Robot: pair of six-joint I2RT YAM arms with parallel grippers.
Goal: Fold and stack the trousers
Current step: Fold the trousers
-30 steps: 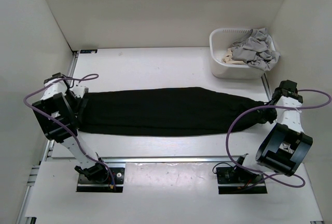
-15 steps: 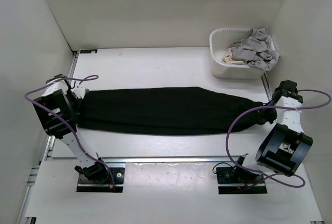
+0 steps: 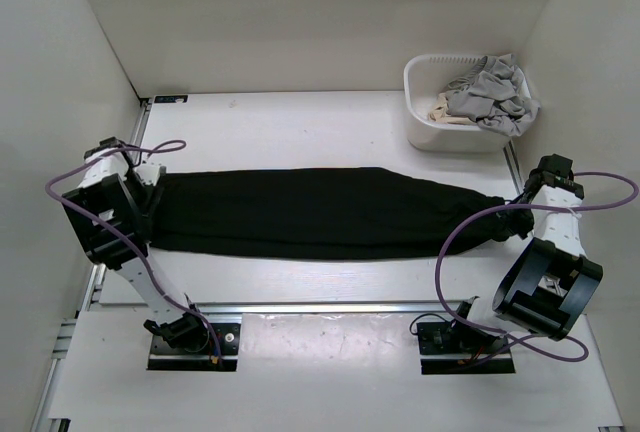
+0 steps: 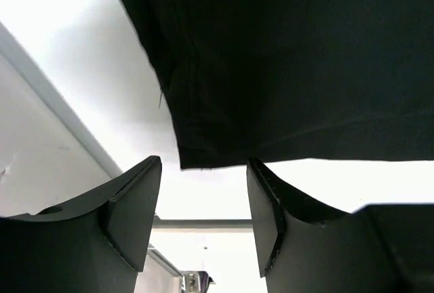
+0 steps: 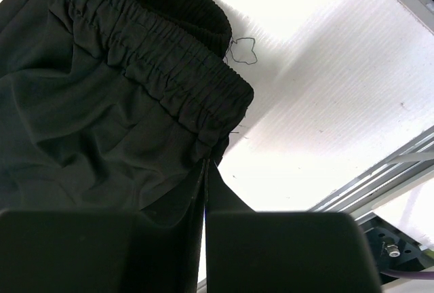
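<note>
Black trousers (image 3: 320, 214) lie stretched flat across the table, leg hems at the left and elastic waistband at the right. My left gripper (image 3: 152, 190) is at the hem end. In the left wrist view it (image 4: 203, 164) is open and empty, and the hem edge (image 4: 210, 154) lies just beyond its fingertips. My right gripper (image 3: 518, 217) is at the waistband end. In the right wrist view it (image 5: 207, 165) is shut on the trousers (image 5: 102, 123), pinching the cloth just below the gathered waistband (image 5: 176, 69).
A white basket (image 3: 440, 137) with grey and beige clothes stands at the back right. White walls enclose the table on three sides. A metal rail (image 3: 330, 305) runs along the near edge, close to the trousers.
The left arm has shifted slightly to the left and the hem end lies a little further left. The right arm has not moved.
</note>
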